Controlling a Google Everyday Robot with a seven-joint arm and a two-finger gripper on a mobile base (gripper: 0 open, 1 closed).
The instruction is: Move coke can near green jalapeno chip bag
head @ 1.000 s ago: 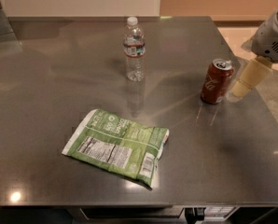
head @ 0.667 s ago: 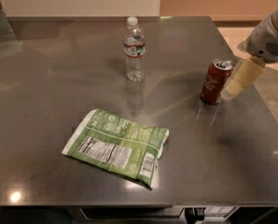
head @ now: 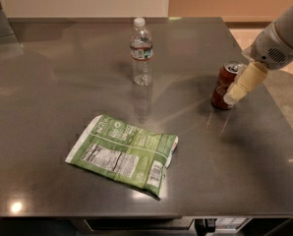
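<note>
Steel table (head: pixel 48 82) fills the frame. Green jalapeno chip bag (head: pixel 124 154) lies flat, lower centre, label side up. Clear water bottle (head: pixel 142 53) stands upright, upper centre. Gripper (head: pixel 232 95) comes in from the right edge, touching the coke can (head: pixel 219 92). I cannot tell whether it grips. The can stands upright at centre right, well apart from the bag.

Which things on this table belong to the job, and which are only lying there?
For the job: coke can, right side; green jalapeno chip bag, front centre; gripper, at the can.
Lying about: water bottle, upright at the back.
</note>
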